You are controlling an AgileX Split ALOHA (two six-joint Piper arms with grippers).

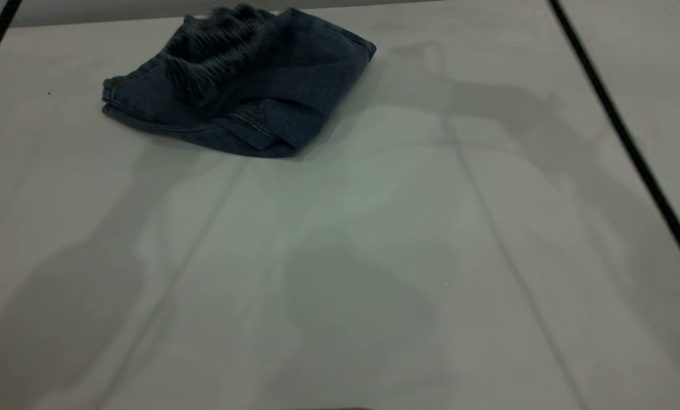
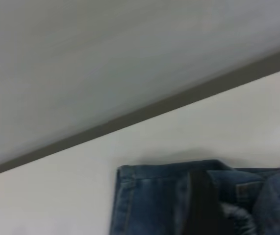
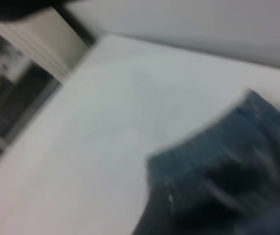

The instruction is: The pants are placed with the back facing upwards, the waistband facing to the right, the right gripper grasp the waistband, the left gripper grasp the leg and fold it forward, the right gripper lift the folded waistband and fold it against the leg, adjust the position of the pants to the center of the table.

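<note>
Blue denim was seen bundled at the far end of the table (image 1: 374,256), left of the middle in the exterior view: the pants (image 1: 243,85) were folded over into a rough, compact heap close to the table's far edge. The ruffled waistband (image 1: 220,54) was laid on top of the heap, gathered in dark ridges, with a seamed flap of fabric folded beneath it toward the near side. The printed leg could not be made out in the folds. Wide bare tabletop was left between the pants and the near edge, crossed only by soft shadows.

The fingers of the right gripper were apart. The left gripper was not caught clearly in any view, so whether its fingers were apart or together cannot be told. From the left wrist view, a hemmed corner of the pants (image 2: 179,196) was shown lying flat on the table (image 2: 81,196), the table's edge running diagonally behind it. From the right wrist view, the pants (image 3: 218,171) were seen blurred on the table (image 3: 105,122), with a dark patch on the fabric.

Two thin black bars (image 1: 625,142) were noted slanting across the corners of the exterior view.
</note>
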